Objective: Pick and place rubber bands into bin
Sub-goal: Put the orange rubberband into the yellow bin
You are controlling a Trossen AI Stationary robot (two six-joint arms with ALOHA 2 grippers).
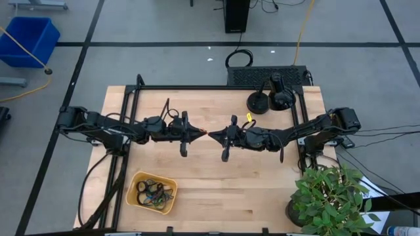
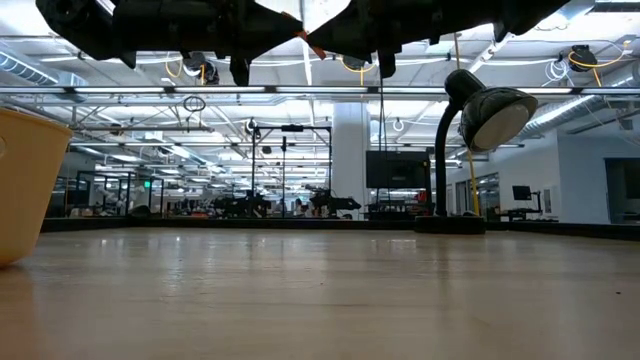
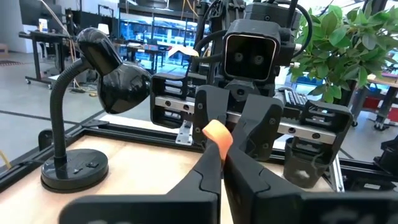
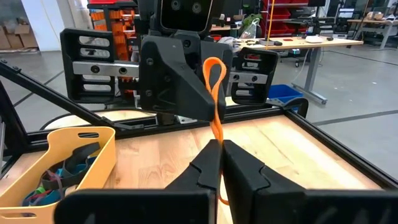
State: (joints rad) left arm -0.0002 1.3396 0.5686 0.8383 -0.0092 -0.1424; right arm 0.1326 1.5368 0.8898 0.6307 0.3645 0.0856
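An orange rubber band (image 1: 206, 133) hangs in the air between my two grippers over the middle of the table. My left gripper (image 1: 201, 133) and my right gripper (image 1: 212, 134) face each other tip to tip, both shut and well above the tabletop. In the right wrist view the band (image 4: 214, 93) stands as an open loop in front of the left gripper. The orange-yellow bin (image 1: 152, 191) stands on the table near the front left and holds several rubber bands (image 4: 53, 180). My left gripper meets the end of the orange band (image 3: 217, 134) at its shut fingertips, coming level from the table's left. The tips hide how much of the band lies between them. The band is clear of the table. My right gripper pinches the orange band (image 4: 217, 140) between its two fingers, coming level from the table's right. The loop stands out past the fingertips toward the left gripper, and a short tail (image 4: 221, 198) shows along the seam between the fingers. The band is lifted clear.
One black desk lamp stands at the far right of the table. A potted plant (image 1: 331, 196) stands at the near right corner. A black frame (image 1: 131, 98) runs along the table's edges. A blue tub (image 1: 26, 39) stands on the floor far left.
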